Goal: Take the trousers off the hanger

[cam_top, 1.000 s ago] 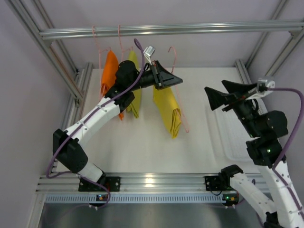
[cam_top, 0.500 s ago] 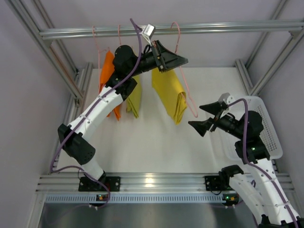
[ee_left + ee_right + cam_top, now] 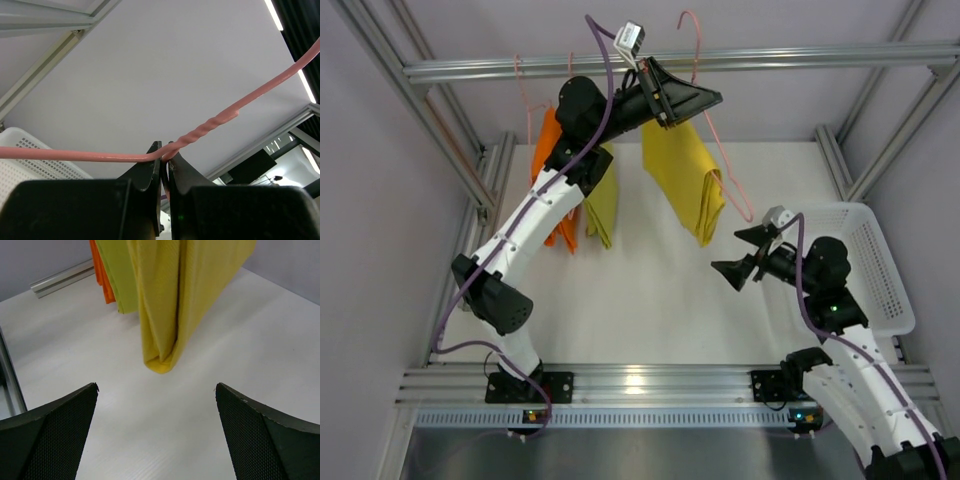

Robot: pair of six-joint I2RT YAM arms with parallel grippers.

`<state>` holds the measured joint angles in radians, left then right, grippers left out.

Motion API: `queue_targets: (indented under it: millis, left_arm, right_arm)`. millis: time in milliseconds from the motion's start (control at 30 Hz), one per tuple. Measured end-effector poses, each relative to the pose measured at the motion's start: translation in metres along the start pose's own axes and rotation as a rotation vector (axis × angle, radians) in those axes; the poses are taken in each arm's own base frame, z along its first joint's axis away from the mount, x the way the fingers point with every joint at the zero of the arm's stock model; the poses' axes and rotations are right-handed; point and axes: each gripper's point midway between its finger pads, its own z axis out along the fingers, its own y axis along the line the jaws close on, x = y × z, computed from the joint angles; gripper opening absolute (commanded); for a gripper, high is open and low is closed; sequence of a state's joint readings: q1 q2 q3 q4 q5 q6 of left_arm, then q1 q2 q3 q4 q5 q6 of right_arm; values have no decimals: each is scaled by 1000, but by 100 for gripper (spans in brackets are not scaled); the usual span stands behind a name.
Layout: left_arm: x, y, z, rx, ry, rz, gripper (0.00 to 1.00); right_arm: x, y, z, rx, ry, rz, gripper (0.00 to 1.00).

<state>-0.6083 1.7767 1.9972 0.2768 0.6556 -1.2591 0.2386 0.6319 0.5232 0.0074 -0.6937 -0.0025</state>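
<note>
Yellow trousers (image 3: 682, 180): soft, light, limp folded cloth draped on pink wire hanger (image 3: 100, 156) pinched in left tool (image 3: 162, 156) above the surface (image 3: 650, 290); right tool (image 3: 156, 386) gapes wide nearby; probably best gripped at the low fold.

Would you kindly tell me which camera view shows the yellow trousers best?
The top external view: the yellow trousers appear nearly whole, from top to folded end. The right wrist view shows only their lower part, cut off by the frame; the left wrist view shows just the pink hanger.

Bright, even overhead light; soft shadows on the table (image 3: 650, 300), glare on the front rail (image 3: 640, 378).
</note>
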Motion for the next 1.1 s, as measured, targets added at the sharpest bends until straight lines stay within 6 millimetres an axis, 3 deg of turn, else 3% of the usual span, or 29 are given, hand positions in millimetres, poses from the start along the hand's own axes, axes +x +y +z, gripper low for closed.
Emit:
queue_targets:
  millis: [167, 567, 733, 1100]
  left_arm:
    - [-2, -7, 1, 5, -4, -15, 0]
    - [-4, -12, 2, -3, -9, -33, 0]
    - [-5, -16, 2, -1, -12, -44, 0]
    - [-6, -23, 3, 7, -11, -61, 0]
  right_arm:
    - [2, -7, 17, -6, -5, -13, 100]
    - [-3, 11, 55, -65, -52, -61, 100]
    - [3, -13, 62, 36, -42, -58, 100]
    - [19, -69, 54, 213, -17, -39, 93]
